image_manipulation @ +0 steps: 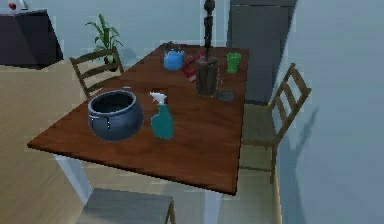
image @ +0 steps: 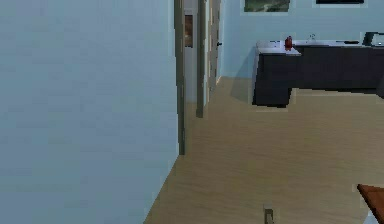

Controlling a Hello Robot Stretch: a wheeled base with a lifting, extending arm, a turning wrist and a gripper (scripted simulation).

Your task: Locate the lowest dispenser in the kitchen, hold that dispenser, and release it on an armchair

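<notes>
Nothing legible — no words, labels, numbers or signs can be read here.

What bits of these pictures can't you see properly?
Red thing on the counter, forward view: too small.
Wall picture, forward view: top edge cuts it.
Near chair, arm side view: bottom edge cuts it.
Blue thing on the table, arm side view: too small.

pale blue wall [image: 80, 100], wood floor [image: 270, 150], dark kitchen counter [image: 330, 72]; brown dining table [image_manipulation: 212, 150], wooden chairs [image_manipulation: 288, 100], potted plant [image_manipulation: 103, 35]
</notes>
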